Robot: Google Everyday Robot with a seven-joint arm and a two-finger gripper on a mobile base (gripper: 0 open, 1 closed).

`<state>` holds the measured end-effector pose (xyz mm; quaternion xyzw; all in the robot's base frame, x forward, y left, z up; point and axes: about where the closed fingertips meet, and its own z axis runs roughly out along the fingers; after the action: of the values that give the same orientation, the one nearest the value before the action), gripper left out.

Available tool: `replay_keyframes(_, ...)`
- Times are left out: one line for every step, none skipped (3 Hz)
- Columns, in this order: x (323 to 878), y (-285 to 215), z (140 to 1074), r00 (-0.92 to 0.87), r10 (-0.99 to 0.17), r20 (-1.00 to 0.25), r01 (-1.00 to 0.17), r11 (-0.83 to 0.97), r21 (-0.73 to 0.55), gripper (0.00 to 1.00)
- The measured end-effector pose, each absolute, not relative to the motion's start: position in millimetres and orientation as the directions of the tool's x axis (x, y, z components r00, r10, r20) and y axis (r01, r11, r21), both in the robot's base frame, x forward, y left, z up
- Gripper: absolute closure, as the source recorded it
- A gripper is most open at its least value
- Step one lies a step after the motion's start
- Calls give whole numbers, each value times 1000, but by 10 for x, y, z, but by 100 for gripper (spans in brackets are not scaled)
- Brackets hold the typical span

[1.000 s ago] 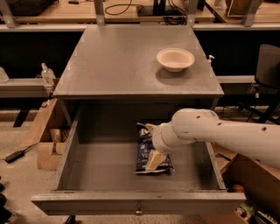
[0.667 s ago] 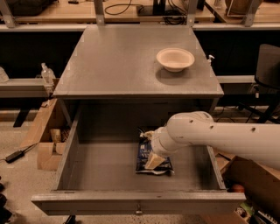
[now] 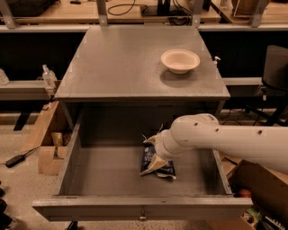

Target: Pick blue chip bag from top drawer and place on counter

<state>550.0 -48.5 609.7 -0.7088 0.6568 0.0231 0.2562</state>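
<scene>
The blue chip bag (image 3: 164,169) lies on the floor of the open top drawer (image 3: 72,157), right of its middle, dark navy with white print. My gripper (image 3: 153,152) reaches down into the drawer from the right on a white arm. It is closing, with one finger at the bag's far edge and one finger (image 3: 155,162) on its near left side, straddling the bag. The arm hides the bag's right part. The grey counter (image 3: 121,63) is the cabinet top above the drawer.
A white bowl (image 3: 180,60) stands on the counter at the back right. Cardboard boxes (image 3: 45,143) lie on the floor to the left and a box (image 3: 261,188) to the right. Wooden benches (image 3: 54,13) run behind. The drawer's front panel (image 3: 143,208) has a small knob.
My gripper has sunk lower onto the bag and shifted slightly left. Its fingers stand much closer together. The bag has stayed in place.
</scene>
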Motion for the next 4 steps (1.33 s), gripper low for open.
replay_keyframes(5513, -484, 6164, 141, -920, -367, -942, -11, -335, 100)
replay_keyframes(5575, -483, 6380, 165, -920, -355, -939, -36, -343, 100)
replay_keyframes(5696, -504, 7070, 208, -915, -346, -923, -67, -379, 100)
replay_keyframes(5729, -499, 7955, 264, -900, -347, -904, -105, -414, 100)
